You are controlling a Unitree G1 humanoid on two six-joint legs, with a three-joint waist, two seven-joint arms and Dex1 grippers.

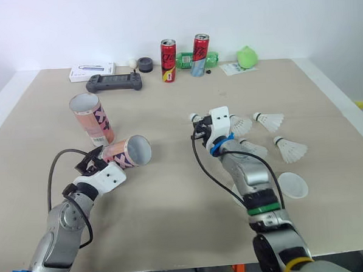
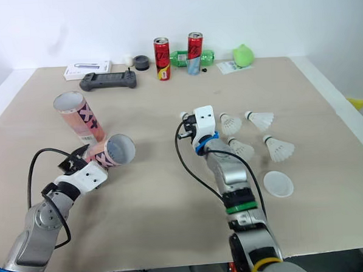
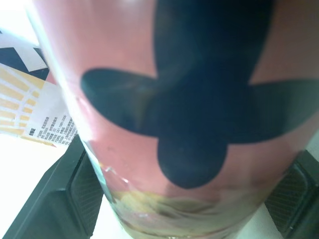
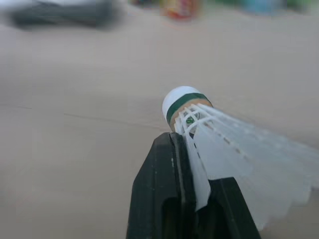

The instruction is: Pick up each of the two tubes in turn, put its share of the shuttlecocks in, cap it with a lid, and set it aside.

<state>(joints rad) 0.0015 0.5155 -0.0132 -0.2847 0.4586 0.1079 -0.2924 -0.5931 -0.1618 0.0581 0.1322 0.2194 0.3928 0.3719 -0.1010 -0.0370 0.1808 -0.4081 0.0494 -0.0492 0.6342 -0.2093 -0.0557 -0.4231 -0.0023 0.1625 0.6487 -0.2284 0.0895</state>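
Pink tube point(image 3: 174, 99) with black butterfly print; white shuttlecock point(image 4: 237, 147), green-banded cork tip

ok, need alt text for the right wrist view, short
The right gripper is shut on the feather skirt of a white shuttlecock, whose rounded tip with a green band points away from the camera. Behind it lies the tan table, with objects at its far edge too blurred to name.

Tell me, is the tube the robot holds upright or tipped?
Tipped: the left gripper holds the pink tube nearly level, its open mouth showing.
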